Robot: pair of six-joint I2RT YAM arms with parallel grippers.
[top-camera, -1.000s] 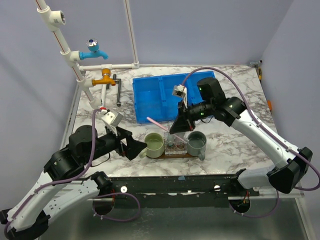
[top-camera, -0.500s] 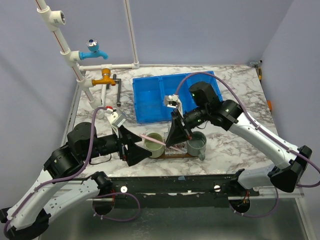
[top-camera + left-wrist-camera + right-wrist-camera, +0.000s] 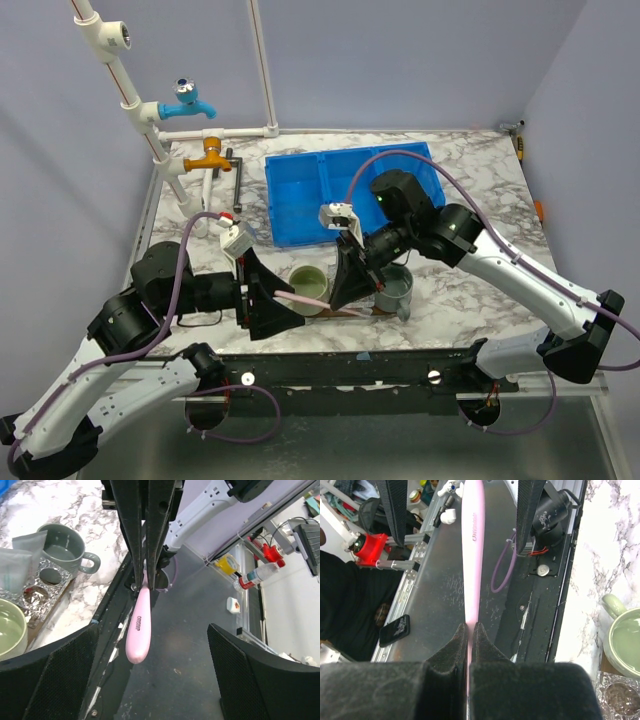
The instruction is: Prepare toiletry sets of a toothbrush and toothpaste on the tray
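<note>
My right gripper (image 3: 343, 283) is shut on a pink toothbrush (image 3: 300, 297) and holds it level above the table. Its free handle end points into my left gripper (image 3: 272, 303), which is wide open. In the left wrist view the handle (image 3: 138, 630) hangs between my open left fingers (image 3: 65, 675), touching neither. In the right wrist view my gripper (image 3: 469, 628) pinches the thin end of the toothbrush (image 3: 472, 555). The dark-brown tray (image 3: 350, 313) carries a green cup (image 3: 310, 281), a clear holder and a grey cup (image 3: 393, 285). A whitish tube (image 3: 17, 560) leans there.
A blue three-compartment bin (image 3: 300, 200) lies behind the tray. White pipes with a blue tap (image 3: 188, 100) and an orange tap (image 3: 210, 155) stand at the back left. The black frame rail (image 3: 400, 365) runs along the table's near edge.
My right gripper has carried the pink toothbrush up and left, from above the tray to my left gripper. My left gripper has turned towards it, its open jaws now round the handle end.
</note>
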